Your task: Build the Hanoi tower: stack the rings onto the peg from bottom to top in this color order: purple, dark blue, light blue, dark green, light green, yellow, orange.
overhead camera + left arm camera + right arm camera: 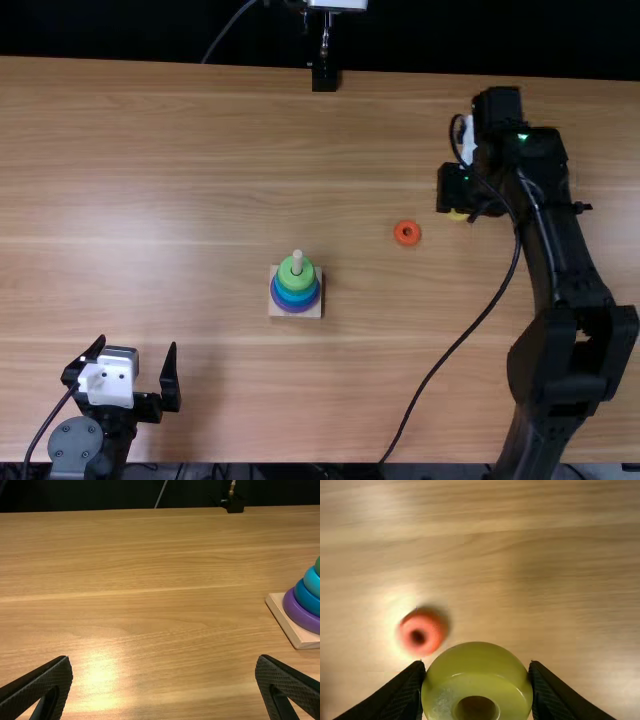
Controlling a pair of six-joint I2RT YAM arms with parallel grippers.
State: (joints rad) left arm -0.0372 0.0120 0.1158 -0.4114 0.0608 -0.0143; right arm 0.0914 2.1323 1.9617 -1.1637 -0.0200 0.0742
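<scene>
The right wrist view reveals the yellow ring [476, 667] clamped in the right end effector [456, 190]; the left one [137, 345] gapes empty.

1. The left gripper [137, 346] had its fingers [42, 680] wide apart.
2. A purple ring [299, 614] sat on a wood base [286, 618].
3. A blue ring [304, 597], light blue ring [312, 582] and green ring [318, 566] went up from there.

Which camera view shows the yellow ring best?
The right wrist view: there the yellow ring is large and near, with its hole visible, between the jaws of the right gripper. In the top view, a small yellow edge peeks out beneath the dark gripper.
</scene>
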